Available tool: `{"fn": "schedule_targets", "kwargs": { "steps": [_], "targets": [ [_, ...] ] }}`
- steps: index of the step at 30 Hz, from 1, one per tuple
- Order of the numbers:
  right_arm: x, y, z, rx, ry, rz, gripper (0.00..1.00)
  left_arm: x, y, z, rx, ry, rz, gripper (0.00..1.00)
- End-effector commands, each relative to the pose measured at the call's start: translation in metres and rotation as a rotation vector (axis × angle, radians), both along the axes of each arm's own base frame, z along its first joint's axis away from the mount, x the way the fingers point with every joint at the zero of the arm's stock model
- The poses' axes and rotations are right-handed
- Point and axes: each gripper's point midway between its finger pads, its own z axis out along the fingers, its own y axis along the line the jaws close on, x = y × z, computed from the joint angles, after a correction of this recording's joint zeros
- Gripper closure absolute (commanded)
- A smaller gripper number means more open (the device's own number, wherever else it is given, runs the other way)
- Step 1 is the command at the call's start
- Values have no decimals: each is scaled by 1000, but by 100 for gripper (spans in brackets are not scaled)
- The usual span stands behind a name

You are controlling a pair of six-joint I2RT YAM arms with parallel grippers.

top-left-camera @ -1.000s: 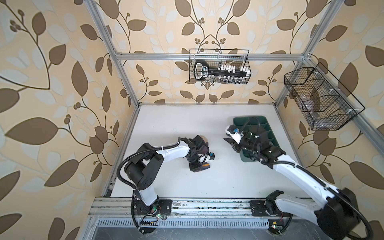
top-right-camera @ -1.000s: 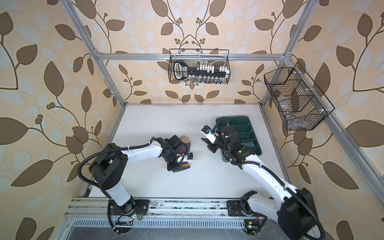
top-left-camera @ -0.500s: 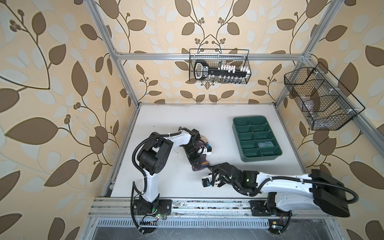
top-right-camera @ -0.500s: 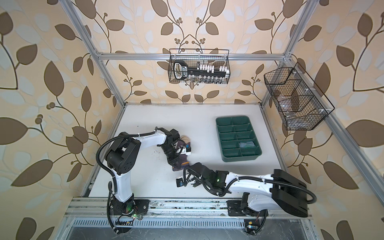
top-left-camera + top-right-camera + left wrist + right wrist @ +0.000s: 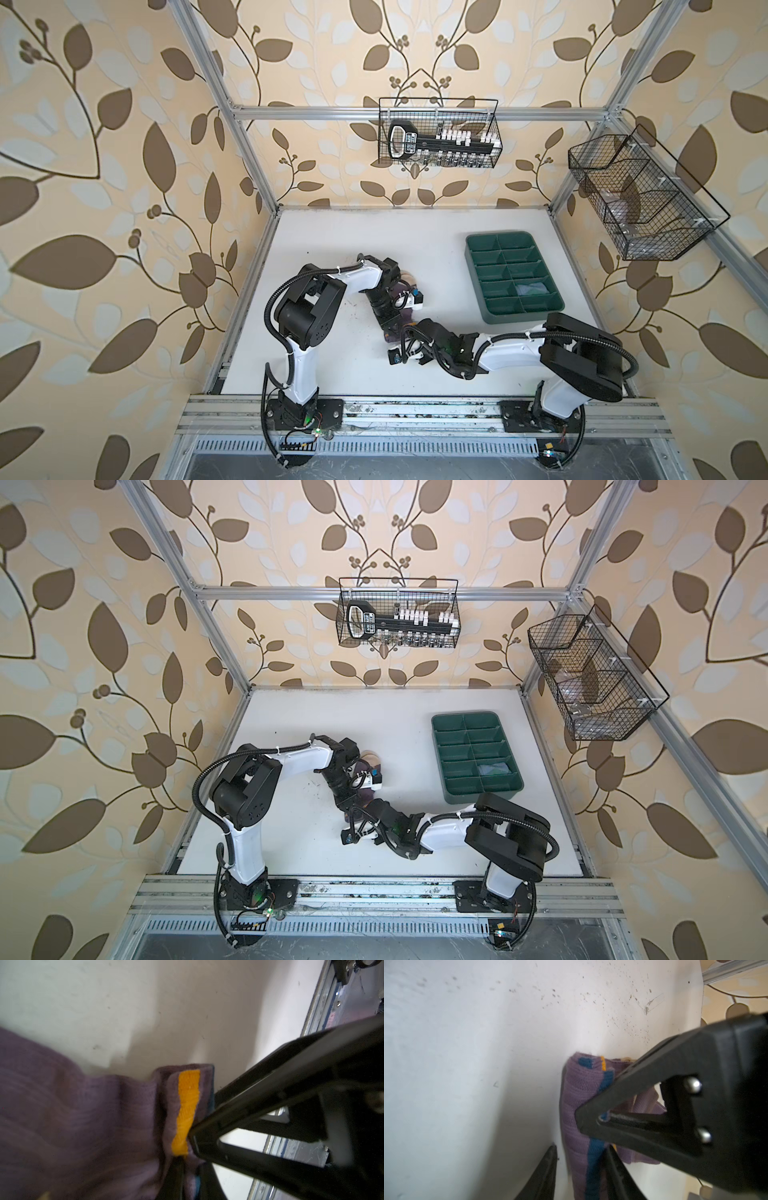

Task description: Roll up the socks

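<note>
Purple sock [image 5: 83,1126] fills the left wrist view. The left gripper [image 5: 185,1150] is pinched on its cuff right at the orange stripe [image 5: 187,1105], with bare desk [image 5: 104,1001] beyond.

In the right wrist view the right gripper [image 5: 579,1132] brackets the folded cuff end, and the navy stripe [image 5: 593,1159] runs between its fingers. The jaws stand narrow, but I cannot tell whether they bite.

In both top views the right arm, a second ago up over the green tray [image 5: 474,274], has swung down past the desk's near edge and in to the sock's near end. There it meets the left gripper, which has kept its hold. With both claws at the cuff, rolling looks ready to begin. The sock [image 5: 360,767] lies left of the desk's middle with its long axis far-to-near. Its tan toe [image 5: 370,756] points toward the far edge and its cuff toward the near edge.
</note>
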Motion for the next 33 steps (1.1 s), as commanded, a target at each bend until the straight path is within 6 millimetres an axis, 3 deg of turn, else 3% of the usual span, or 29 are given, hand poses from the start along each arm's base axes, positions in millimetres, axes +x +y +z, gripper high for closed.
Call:
{"fn": "schedule_targets", "kwargs": {
  "steps": [1, 3, 5, 6, 7, 12, 15, 19, 23, 27, 30, 32, 33],
  "targets": [
    [-1, 5, -7, -1, 24, 25, 63, 1, 15, -24, 104, 9, -7, 85],
    [-1, 3, -13, -17, 46, 27, 69, 1, 15, -24, 106, 7, -5, 85],
    [-2, -1, -20, -45, 69, 23, 84, 1, 15, -22, 102, 1, -5, 85],
    [-4, -3, -24, -67, 87, 23, 96, 1, 14, -20, 94, -1, -5, 85],
    [-6, -5, -27, -87, 106, 20, 100, 2, 13, -16, 83, -8, -6, 84],
    [-15, -21, -31, -144, 179, -20, 100, 9, 5, 11, 16, -84, 20, 73],
    [-25, -34, -34, -196, 257, -40, 100, 13, -6, 38, -69, -124, 50, 68],
    [-44, -53, -35, -261, 403, -84, 100, 24, 0, 64, -64, -249, 92, 60],
    [-60, -57, -27, -268, 536, -88, 100, 64, 32, 94, 45, -532, 271, 59],
    [-59, -59, -17, -275, 655, -127, 100, 101, 101, 166, 131, -921, 587, 60],
    [-55, -54, -9, -267, 740, -134, 100, 99, 144, 219, 167, -1163, 732, 45],
    [-52, -50, -5, -257, 805, -145, 100, 83, 144, 243, 102, -1212, 702, 35],
    [-50, -49, -2, -254, 850, -158, 100, 70, 132, 250, 21, -1194, 627, 33]
  ]
}}
